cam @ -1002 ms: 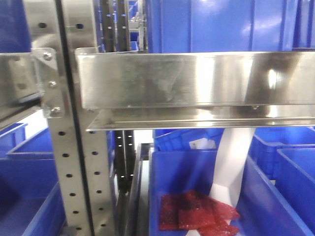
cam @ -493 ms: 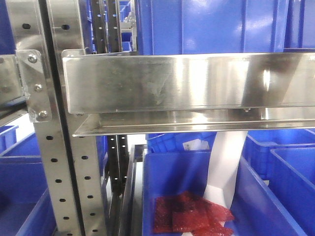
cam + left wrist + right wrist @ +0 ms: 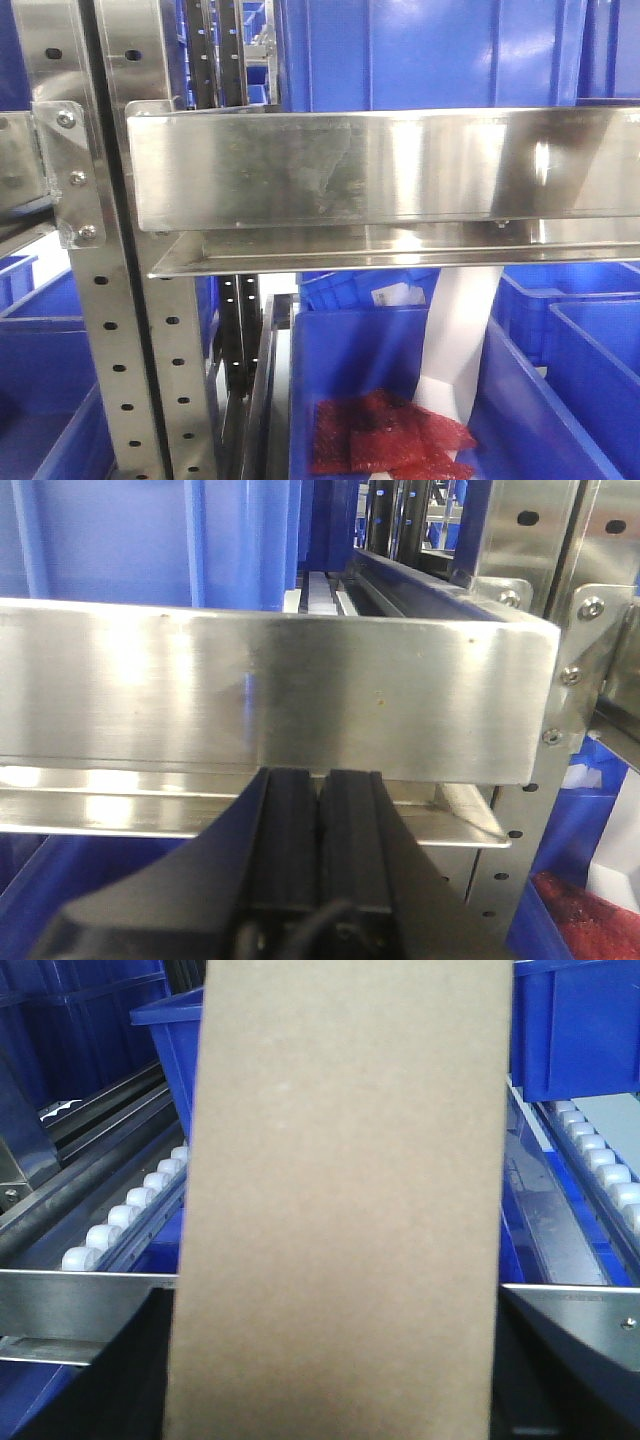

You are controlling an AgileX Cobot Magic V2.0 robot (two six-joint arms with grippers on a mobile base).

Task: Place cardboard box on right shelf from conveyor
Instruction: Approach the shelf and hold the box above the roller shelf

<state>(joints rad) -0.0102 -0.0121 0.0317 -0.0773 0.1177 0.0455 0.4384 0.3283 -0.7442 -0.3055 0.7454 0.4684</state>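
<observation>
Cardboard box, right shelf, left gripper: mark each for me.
cardboard box (image 3: 345, 1210): right wrist view, centre of its tan face.
right shelf (image 3: 380, 165): front view, middle of the front lip.
left gripper (image 3: 321, 785): left wrist view, seam between the shut fingertips.

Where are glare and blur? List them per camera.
Front view: white glare patches on the right shelf lip, right of centre. Left wrist view: softer sheen on a steel lip; the shut left tool is blurred up close. Right wrist view: evenly lit cardboard box fills the frame.
</observation>
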